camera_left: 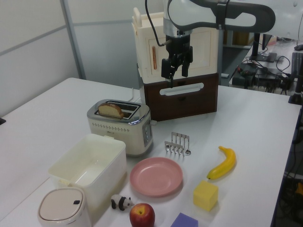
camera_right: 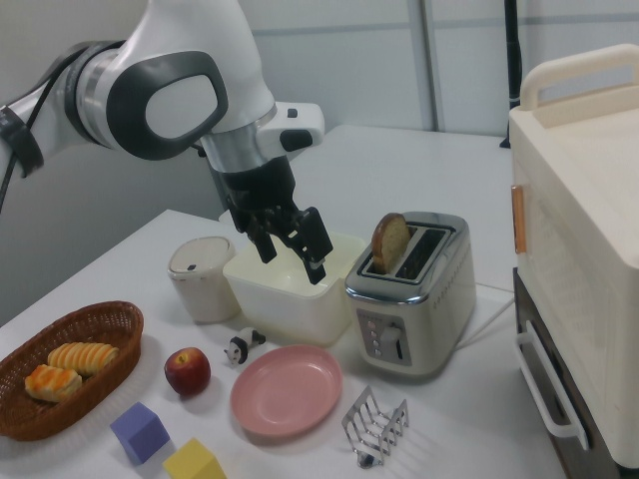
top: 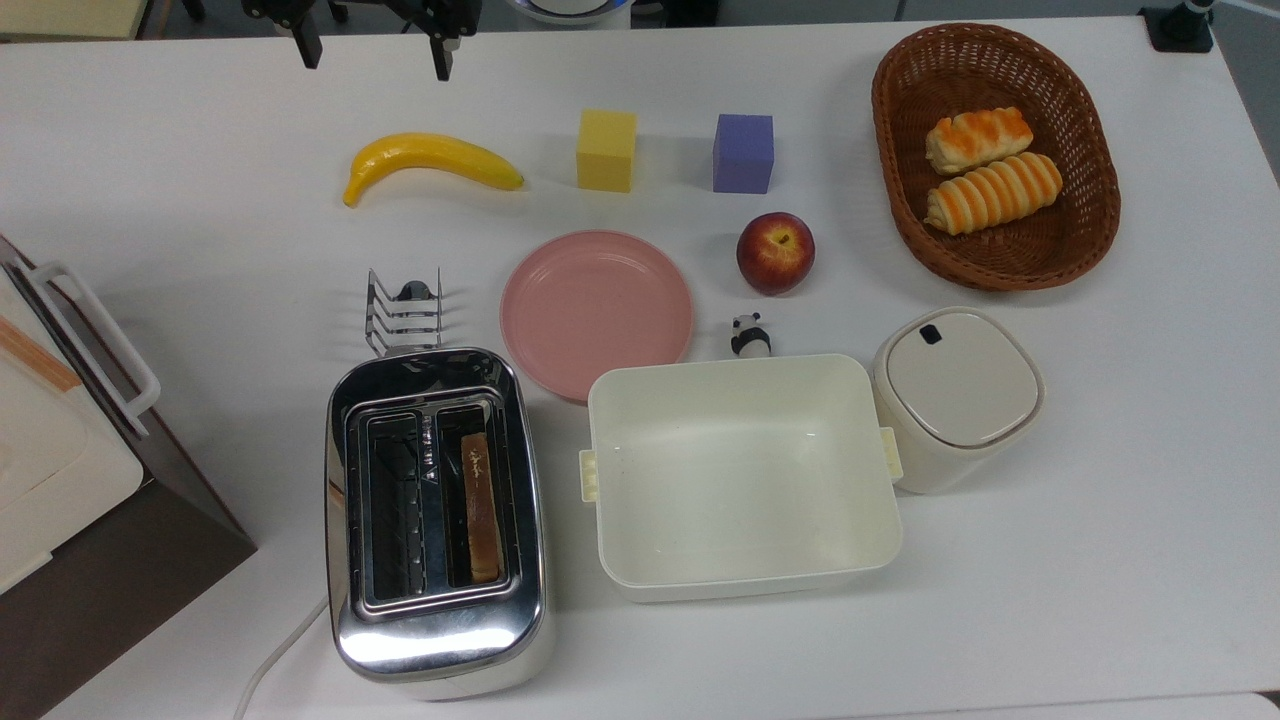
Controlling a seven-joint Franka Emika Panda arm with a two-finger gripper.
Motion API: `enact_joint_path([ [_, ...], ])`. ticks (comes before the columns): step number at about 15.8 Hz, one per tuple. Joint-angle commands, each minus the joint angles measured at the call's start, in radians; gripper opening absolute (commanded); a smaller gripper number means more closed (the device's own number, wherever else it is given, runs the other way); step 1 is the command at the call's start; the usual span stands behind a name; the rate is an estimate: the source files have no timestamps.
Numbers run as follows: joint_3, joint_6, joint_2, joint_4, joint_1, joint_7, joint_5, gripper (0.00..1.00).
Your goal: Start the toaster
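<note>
In the top view, the toaster is seen standing near the tabletop's bottom edge, toward the top view's left. A slice of toast is seen in 1 of its 2 slots, the one on the top view's right. A cream tub is placed just beside the toaster on the top view's right, a wire toast rack just above it, and a pink plate between the rack and the tub. The claw is seen over the tabletop's top edge, its 2 fingers spread apart and holding nothing, well apart from the toaster.

In the left view, the toaster is shown with its cream side facing the camera and the toast standing up out of its slot. The claw hangs high above the tabletop, in front of a white-and-brown appliance, with its fingers parted.

In the right view, the toaster's end panel with its controls is turned toward the camera, and the toast stands raised in its slot. The claw is held in the air on the right view's left of the toaster, in front of the tub, with its fingers spread and touching nothing.
</note>
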Motion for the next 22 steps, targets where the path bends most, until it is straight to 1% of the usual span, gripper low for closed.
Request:
enact_joint_path([
  [1,-0.013,-0.011,-0.013,-0.005,-0.002,-0.12,0.028,1.0],
  [3,-0.013,-0.012,-0.013,-0.004,-0.002,-0.123,0.02,1.0],
  [5,-0.01,-0.01,-0.009,-0.005,0.003,-0.095,0.016,1.0],
  [11,-0.005,-0.009,0.004,-0.011,0.003,-0.147,0.013,1.0],
  [12,-0.005,-0.009,0.005,-0.011,0.003,-0.152,0.013,0.95],
  [13,-0.007,-0.009,0.005,-0.011,0.003,-0.161,0.016,0.85],
  [14,-0.007,-0.009,0.004,-0.011,0.003,-0.173,0.016,0.58],
  [15,-0.007,-0.009,0.004,-0.011,0.003,-0.173,0.019,0.42],
  [16,-0.007,-0.009,0.004,-0.011,0.003,-0.173,0.019,0.31],
  [17,-0.007,-0.009,0.004,-0.011,0.003,-0.172,0.019,0.16],
  [18,-0.007,-0.009,0.004,-0.011,0.003,-0.17,0.017,0.1],
  [19,-0.007,-0.009,0.004,-0.011,0.003,-0.166,0.019,0.01],
  [22,-0.007,-0.009,0.004,-0.011,0.003,-0.173,0.022,0.0],
])
